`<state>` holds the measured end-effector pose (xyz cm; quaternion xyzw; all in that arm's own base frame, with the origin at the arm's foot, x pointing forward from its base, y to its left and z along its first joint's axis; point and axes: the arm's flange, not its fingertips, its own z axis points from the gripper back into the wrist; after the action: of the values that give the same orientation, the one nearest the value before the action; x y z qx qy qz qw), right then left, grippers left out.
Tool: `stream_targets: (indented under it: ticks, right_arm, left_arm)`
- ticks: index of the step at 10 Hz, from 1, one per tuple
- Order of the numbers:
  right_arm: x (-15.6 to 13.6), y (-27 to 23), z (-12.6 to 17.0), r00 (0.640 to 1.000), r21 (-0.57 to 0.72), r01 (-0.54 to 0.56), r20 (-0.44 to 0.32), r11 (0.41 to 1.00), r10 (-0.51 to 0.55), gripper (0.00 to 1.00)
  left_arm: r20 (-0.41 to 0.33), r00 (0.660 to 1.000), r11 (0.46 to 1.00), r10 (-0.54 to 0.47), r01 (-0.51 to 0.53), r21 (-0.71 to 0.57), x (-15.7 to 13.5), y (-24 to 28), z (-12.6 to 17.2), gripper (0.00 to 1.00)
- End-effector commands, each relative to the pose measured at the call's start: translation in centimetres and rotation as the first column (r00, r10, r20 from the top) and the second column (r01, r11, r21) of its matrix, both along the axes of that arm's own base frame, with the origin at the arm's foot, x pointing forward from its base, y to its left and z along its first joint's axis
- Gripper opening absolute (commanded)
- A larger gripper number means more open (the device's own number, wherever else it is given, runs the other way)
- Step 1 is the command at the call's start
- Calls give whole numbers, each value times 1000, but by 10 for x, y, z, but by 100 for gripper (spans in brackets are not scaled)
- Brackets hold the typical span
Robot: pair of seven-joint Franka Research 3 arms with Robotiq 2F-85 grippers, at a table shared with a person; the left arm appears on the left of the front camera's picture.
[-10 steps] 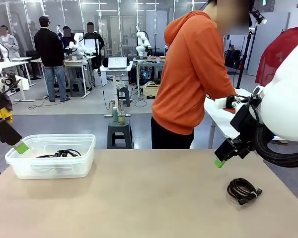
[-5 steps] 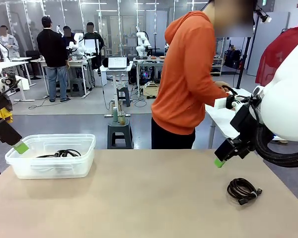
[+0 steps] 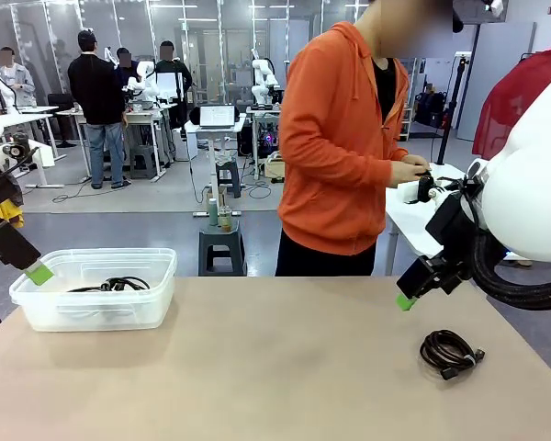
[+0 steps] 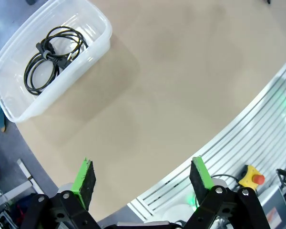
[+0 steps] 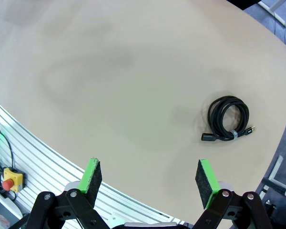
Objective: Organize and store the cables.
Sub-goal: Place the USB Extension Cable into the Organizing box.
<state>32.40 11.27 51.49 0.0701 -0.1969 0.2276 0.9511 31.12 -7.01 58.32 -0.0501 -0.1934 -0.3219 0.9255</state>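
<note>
Spanning the working area, the tan table (image 3: 257,377) carries two items, well apart: a clear plastic container (image 3: 92,308) near the robot's left edge and one loose cable (image 3: 432,350) toward its right. Beyond the far edge a person (image 3: 335,138) in an orange hooded top stands turned toward a white side table (image 3: 406,219), with both hands (image 3: 407,172) on a small dark object. Whether that object is another cable cannot be told.

The container is open-topped. In the left wrist view it holds the stored cables (image 4: 47,53): thin black cord in loose loops, lying on the container floor. The number of separate cords in the bundle cannot be told.

The left gripper (image 4: 142,174) hangs above the table near the container, with its jaws spread wide and nothing between the green pads. The right gripper (image 5: 148,175) hangs above the right part of the table, also wide and empty.

The loose cable lies flat on the bare table, wound in a compact coil with a band around one side and plugs at the ends. It is near the right gripper and not touching it.

Status (judgement): partly complete.
- Done: the cord in the container.
- Left: the coil on the table, to be lifted and placed in the container, plus anything the person may add.
</note>
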Motion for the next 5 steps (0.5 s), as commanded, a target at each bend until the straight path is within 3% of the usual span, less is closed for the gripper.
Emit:
stream_targets:
  ticks: [1,5]
  right_arm:
    - [-1,-1,-2,1000,-5,9,-4,1000,-9,100]
    - [-1,-1,-2,1000,-5,9,-4,1000,-9,100]
  left_arm:
    - [4,1000,1000,7,-7,13,0,-2,2,100]
    - [4,1000,1000,7,-7,13,0,-2,2,100]
